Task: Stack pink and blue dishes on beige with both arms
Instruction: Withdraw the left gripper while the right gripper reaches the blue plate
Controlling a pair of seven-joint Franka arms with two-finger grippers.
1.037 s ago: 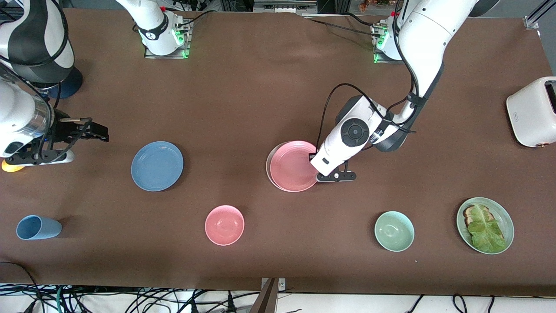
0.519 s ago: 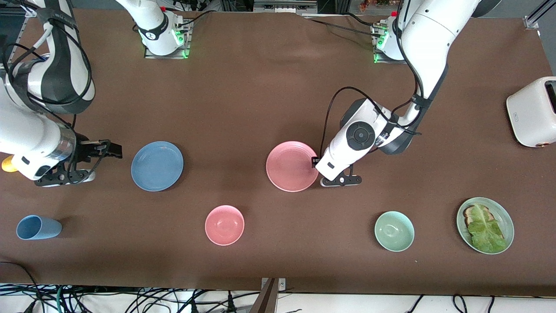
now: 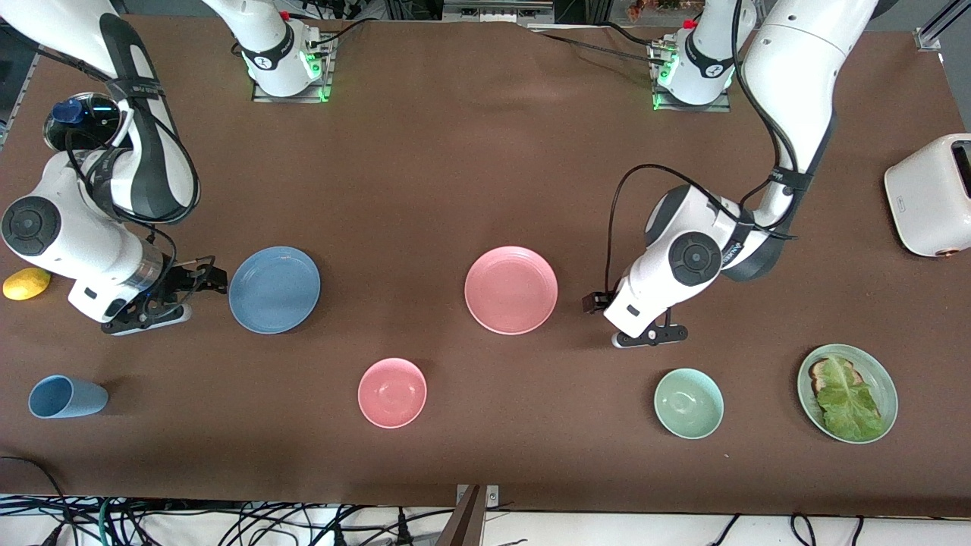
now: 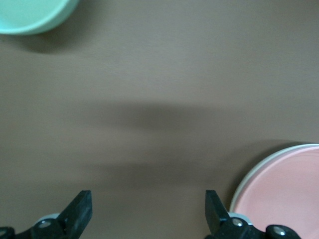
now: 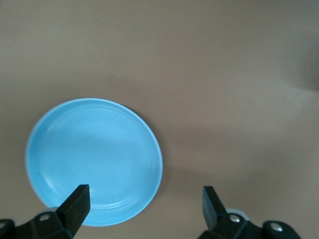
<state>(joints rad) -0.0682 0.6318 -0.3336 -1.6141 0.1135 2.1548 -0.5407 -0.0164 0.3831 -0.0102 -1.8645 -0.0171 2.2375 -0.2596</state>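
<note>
The pink plate [image 3: 510, 290] lies flat on the beige plate, of which only a pale rim [image 4: 247, 172] shows in the left wrist view. My left gripper [image 3: 595, 303] [image 4: 148, 209] is open, just off that stack toward the left arm's end, with bare table between its fingers. The blue plate [image 3: 274, 289] [image 5: 94, 159] lies alone toward the right arm's end. My right gripper [image 3: 206, 277] [image 5: 144, 204] is open at that plate's edge, one finger [image 5: 75, 201] over the rim.
Nearer the camera stand a pink bowl [image 3: 392, 392], a pale green bowl [image 3: 688, 403] [image 4: 30, 15], a light blue cup [image 3: 67, 396] on its side and a green plate with toast and lettuce [image 3: 847, 392]. A white toaster [image 3: 929, 193] and a lemon [image 3: 26, 283] sit at the table's ends.
The left gripper let go of the pink plate, which settled centred on the beige one, and drew away toward the left arm's end. The right gripper came down to the blue plate's edge.
</note>
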